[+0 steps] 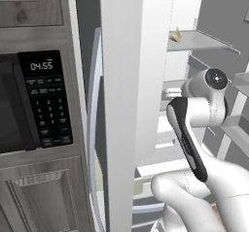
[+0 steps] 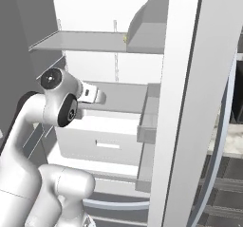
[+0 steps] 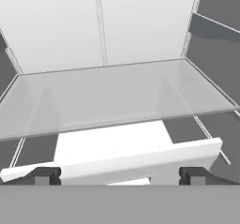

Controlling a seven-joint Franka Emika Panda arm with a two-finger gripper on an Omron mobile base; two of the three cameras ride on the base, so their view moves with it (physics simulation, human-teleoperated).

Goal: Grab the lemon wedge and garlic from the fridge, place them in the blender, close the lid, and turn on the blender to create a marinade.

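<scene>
Arm reached into fridge [image 2: 142, 12], jaws wide open w/ nothing held, aimed over a glass shelf [image 3: 112, 96]. Prob searching; small yellowish item [image 1: 177, 35] sat on upper shelf.

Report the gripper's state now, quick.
Gripper: open, jaws wide apart, holding nothing, aimed at a clear glass fridge shelf.
</scene>
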